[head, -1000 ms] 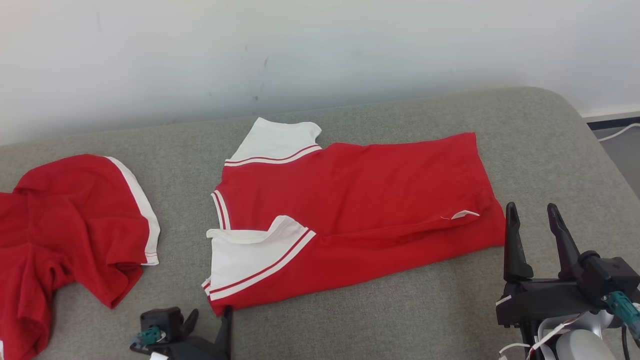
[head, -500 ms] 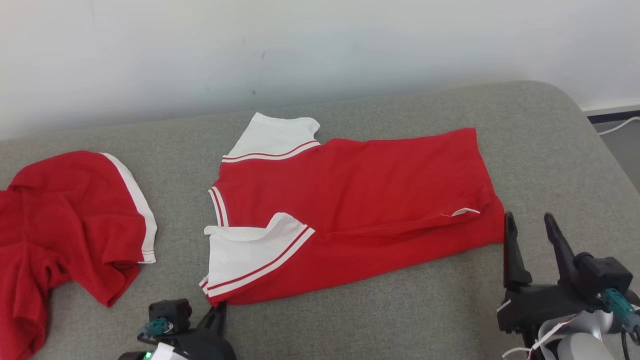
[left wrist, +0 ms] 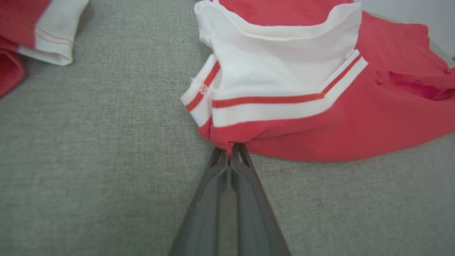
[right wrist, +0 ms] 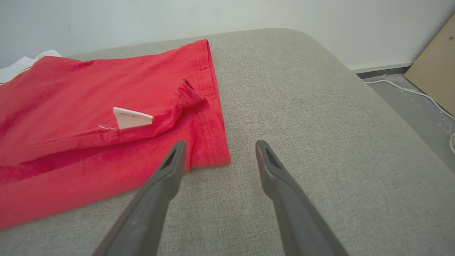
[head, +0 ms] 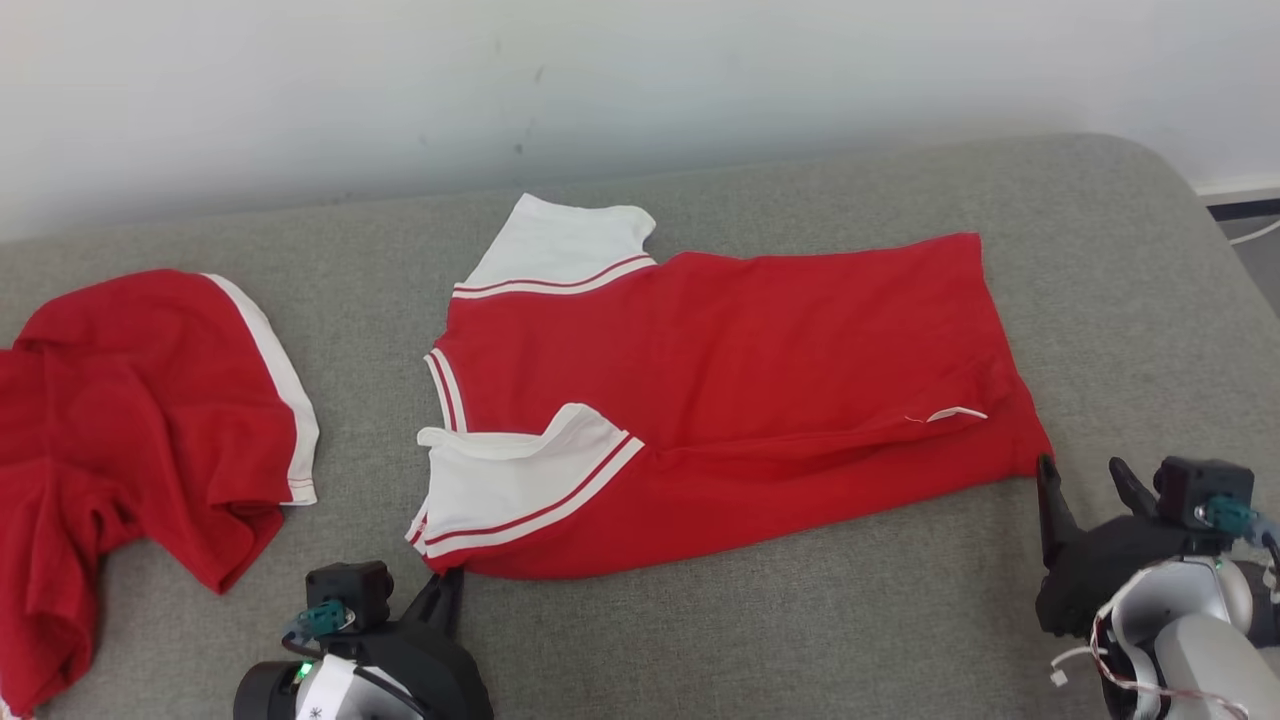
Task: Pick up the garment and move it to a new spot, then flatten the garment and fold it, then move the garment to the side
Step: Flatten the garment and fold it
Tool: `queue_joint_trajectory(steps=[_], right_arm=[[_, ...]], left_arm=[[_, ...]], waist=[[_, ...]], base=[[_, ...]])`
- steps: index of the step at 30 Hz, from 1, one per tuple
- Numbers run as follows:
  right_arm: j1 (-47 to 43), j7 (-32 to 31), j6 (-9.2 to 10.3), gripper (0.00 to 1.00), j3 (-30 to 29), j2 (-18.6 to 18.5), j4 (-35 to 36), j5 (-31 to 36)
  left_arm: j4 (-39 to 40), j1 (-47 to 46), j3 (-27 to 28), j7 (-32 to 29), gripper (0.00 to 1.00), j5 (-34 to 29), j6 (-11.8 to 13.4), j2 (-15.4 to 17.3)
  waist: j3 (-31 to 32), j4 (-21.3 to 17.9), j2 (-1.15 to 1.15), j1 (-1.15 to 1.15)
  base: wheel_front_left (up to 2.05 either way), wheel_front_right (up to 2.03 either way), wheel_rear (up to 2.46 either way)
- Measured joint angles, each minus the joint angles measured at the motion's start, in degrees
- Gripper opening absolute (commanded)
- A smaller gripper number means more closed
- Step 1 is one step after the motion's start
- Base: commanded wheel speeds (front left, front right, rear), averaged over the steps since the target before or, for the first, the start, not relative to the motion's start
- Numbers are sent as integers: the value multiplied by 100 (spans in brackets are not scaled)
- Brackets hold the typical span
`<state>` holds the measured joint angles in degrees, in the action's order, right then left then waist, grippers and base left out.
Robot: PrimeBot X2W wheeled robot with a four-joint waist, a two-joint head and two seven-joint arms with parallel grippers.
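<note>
The garment point(head: 720, 380) is a red shirt with white, red-striped sleeves, lying folded lengthwise on the grey cushion point(head: 800, 620). My left gripper point(head: 450, 582) is at its near left corner. The left wrist view shows this gripper point(left wrist: 230, 153) shut on a pinch of red fabric just below the white sleeve point(left wrist: 284, 71). My right gripper point(head: 1082, 470) sits at the near right hem corner. In the right wrist view it point(right wrist: 220, 145) stands open, its left finger point(right wrist: 170, 170) over the hem corner and its right one above bare cushion. A white tag point(right wrist: 131, 118) sticks out of the fold.
A second red garment point(head: 130, 400) with a white band lies crumpled at the cushion's left end. A pale wall point(head: 640, 80) runs behind. Past the cushion's right edge are floor, a white cable point(right wrist: 408, 90) and a tan board point(right wrist: 435, 67).
The head camera has shifted. My right gripper has dropped lower and now sits at the garment's near right corner. My left gripper has taken hold of the near left corner.
</note>
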<state>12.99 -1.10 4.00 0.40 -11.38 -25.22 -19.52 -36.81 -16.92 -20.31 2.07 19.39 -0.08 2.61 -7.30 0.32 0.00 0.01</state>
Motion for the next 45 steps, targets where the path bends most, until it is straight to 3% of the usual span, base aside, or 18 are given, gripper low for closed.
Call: queue_joint_trajectory(steps=[13, 28, 29, 31, 38, 45], right_arm=[[757, -479, 10, 100, -167, 54, -1141, -218], [1111, -544, 3, 100, -192, 163, -1825, -391], [1138, -538, 3, 95, -196, 165, -1859, -393], [1186, -492, 4, 0, -230, 178, -1919, -420], [1285, -344, -7, 0, -244, 196, -2040, -426], [870, -37, -148, 0, -235, 178, -1768, -424]], left_arm=[[-144, -288, -142, 107, 0, 26, -101, -40], [-294, -356, -227, 264, 0, 76, -145, -68], [-303, -356, -230, 285, 0, 77, -145, -68], [-319, -356, -236, 301, 0, 81, -145, -67], [-341, -361, -240, 352, 0, 127, -149, -67], [-1, -133, 0, 381, 0, 715, -494, -18]], waist=[[-208, 224, 0, 0], [-259, 340, 0, -1], [-262, 337, 0, -1], [-269, 330, 0, -1], [-289, 315, 0, -1], [-198, 335, 0, 0]], base=[[0, 0, 0], [0, 0, 0], [0, 0, 0], [0, 0, 0], [0, 0, 0], [0, 0, 0]])
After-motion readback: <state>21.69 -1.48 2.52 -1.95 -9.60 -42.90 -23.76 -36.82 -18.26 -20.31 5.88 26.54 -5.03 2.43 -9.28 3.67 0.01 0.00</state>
